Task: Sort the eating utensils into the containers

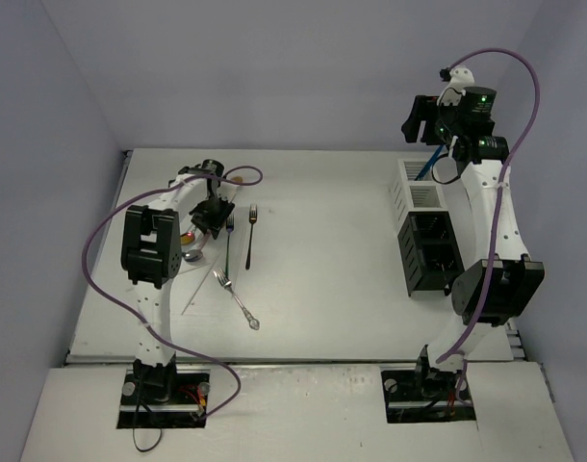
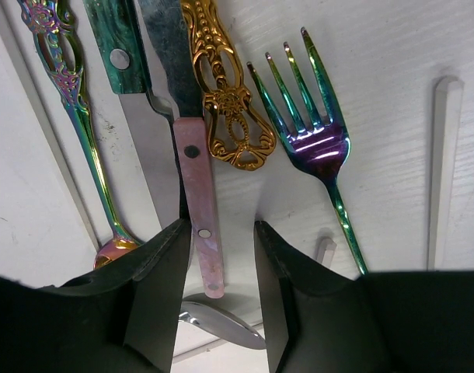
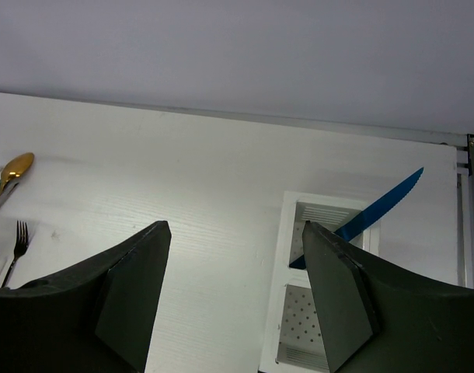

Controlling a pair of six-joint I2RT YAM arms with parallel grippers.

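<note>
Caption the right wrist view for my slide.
Open right gripper above the white container, blue knife leaning inside it.

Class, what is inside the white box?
A blue knife leans in the white box, far compartment, tip poking out. The near one shows only perforated floor; the jaws cover part.

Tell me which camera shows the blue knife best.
The right wrist view: the blue knife shows most of its length there, leaning out of the white container's far compartment. The top external view shows only a thin blue sliver in that container. The left wrist view does not show it.
</note>
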